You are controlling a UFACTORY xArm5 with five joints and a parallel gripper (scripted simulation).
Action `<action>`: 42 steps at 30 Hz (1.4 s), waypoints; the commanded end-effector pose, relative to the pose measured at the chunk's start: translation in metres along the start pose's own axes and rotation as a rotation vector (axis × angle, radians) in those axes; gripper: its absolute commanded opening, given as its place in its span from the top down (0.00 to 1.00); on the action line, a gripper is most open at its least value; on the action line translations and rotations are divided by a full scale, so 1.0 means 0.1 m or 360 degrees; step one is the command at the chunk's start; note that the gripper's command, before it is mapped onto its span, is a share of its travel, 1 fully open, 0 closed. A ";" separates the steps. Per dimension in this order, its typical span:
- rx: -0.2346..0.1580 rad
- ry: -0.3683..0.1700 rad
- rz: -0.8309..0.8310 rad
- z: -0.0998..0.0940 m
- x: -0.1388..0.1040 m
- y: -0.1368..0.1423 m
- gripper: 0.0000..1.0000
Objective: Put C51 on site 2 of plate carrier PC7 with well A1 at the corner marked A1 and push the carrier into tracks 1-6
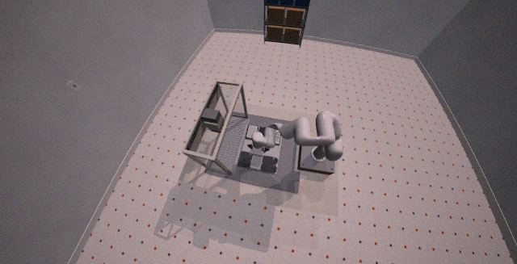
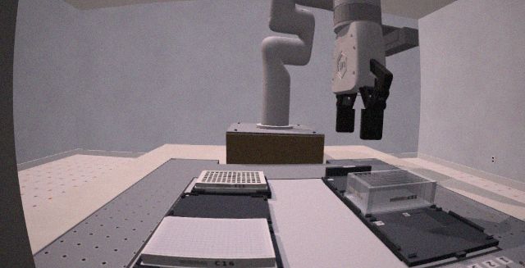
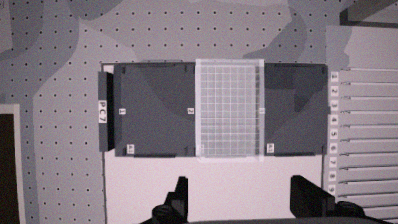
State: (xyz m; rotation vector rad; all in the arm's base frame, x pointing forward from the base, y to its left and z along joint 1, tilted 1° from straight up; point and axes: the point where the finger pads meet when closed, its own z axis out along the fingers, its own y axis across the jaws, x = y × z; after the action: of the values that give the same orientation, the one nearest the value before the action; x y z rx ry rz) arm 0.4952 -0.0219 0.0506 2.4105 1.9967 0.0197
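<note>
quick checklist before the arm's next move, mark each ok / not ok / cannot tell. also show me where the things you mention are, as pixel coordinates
1. gripper [image 1: 258, 148] [image 2: 359, 122] [image 3: 239, 193] open, off C51 [image 1: 256, 161] [image 2: 404, 192] [image 3: 230, 110]: ok
2. C51 on site 2, A1 corner matched: ok
3. C51 fully seated: cannot tell
4. site 1 [image 1: 270, 164] [image 2: 337, 181] [image 3: 157, 95] and site 3 [image 1: 244, 160] [image 2: 439, 229] [image 3: 300, 125] empty: ok
5. C15 [image 1: 277, 136] [image 2: 230, 178] and C16 [image 1: 253, 131] [image 2: 207, 237] on their nests: ok
6. PC7 [image 1: 244, 157] [image 2: 349, 171] [image 3: 103, 111] in tracks 1-6: not ok, on apron

Shelf [image 1: 265, 23] against the far wall, bearing blue and brown boxes, apparently two per level; outlet [image 1: 73, 85] on the left wall.
</note>
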 end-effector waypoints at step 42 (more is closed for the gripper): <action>-0.0011 0.0014 0.0000 -0.05 1.68 0.01 0.00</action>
State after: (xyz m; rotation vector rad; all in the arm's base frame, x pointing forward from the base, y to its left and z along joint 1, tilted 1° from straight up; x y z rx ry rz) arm 0.5262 0.1425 0.0540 2.4122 1.9983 0.0310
